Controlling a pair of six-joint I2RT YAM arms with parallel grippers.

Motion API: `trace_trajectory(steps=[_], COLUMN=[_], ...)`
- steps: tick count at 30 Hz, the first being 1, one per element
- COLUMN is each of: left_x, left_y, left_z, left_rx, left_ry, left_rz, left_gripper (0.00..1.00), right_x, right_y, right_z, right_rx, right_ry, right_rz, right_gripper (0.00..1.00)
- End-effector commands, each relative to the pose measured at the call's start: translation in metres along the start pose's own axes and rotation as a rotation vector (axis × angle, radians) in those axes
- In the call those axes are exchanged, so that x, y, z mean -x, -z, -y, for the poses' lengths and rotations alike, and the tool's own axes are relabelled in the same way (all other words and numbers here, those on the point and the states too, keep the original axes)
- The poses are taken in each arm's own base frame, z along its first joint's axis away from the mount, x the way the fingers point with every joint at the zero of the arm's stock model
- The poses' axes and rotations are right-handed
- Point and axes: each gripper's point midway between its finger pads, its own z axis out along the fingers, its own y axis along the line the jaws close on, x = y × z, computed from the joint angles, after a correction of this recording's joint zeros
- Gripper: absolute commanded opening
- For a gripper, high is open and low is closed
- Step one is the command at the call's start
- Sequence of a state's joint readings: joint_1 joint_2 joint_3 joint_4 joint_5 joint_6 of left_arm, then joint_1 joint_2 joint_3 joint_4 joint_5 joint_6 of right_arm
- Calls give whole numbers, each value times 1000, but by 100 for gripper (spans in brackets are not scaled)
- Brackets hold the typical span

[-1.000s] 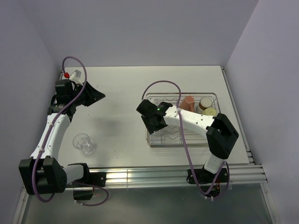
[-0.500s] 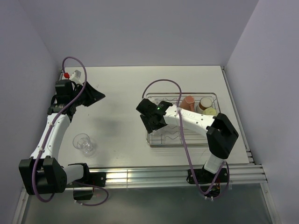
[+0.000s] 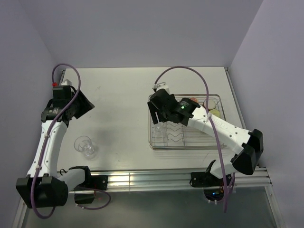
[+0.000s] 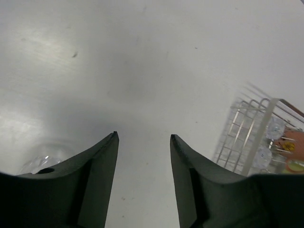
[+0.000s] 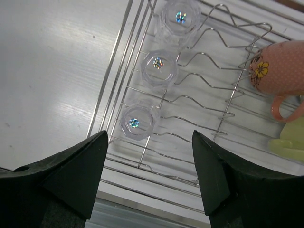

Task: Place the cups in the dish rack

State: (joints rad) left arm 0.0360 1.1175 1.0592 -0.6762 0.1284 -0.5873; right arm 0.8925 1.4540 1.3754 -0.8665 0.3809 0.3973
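The chrome dish rack (image 3: pixel 186 147) stands right of centre. In the right wrist view three clear tumblers (image 5: pixel 136 122) sit upside down in a row along the left side of the rack (image 5: pixel 214 57). The pink mug (image 5: pixel 280 66) and the yellow-green mug (image 5: pixel 289 142) are at its right. A brown cup (image 3: pixel 209 103) stands in its far right corner. One clear tumbler (image 3: pixel 84 145) stands on the table at the front left and shows in the left wrist view (image 4: pixel 40 164). My right gripper (image 5: pixel 149 135) is open and empty above the rack's left part. My left gripper (image 4: pixel 142 137) is open and empty over bare table.
A ribbed metal rail (image 3: pixel 180 176) runs along the table's near edge, and a strip (image 3: pixel 240 118) runs down its right edge. Lilac walls close the left, back and right. Purple cables loop above both arms.
My right gripper has risen from low in the rack's left side and swung toward the far side. My left gripper has drawn back to the left. The tumbler on the table has not moved.
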Motion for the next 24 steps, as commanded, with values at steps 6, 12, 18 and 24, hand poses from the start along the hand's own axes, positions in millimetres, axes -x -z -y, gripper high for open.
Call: trace_trajectory(steps=[6, 12, 18, 24], left_x=[-31, -66, -82, -99], left_y=[53, 49, 46, 34], left_z=[-50, -73, -88, -98], left_rx=[244, 313, 381, 402], left_ry=[77, 124, 159, 192], left_rz=[-3, -82, -117, -149], left_gripper=[58, 56, 54, 53], right_x=[35, 24, 21, 17], right_y=[15, 10, 10, 9], right_z=[-4, -6, -2, -3], right_rx=[98, 122, 132, 147], right_ry=[-66, -61, -72, -69], right_rz=[147, 142, 149, 143], right_gripper=[79, 78, 78, 78])
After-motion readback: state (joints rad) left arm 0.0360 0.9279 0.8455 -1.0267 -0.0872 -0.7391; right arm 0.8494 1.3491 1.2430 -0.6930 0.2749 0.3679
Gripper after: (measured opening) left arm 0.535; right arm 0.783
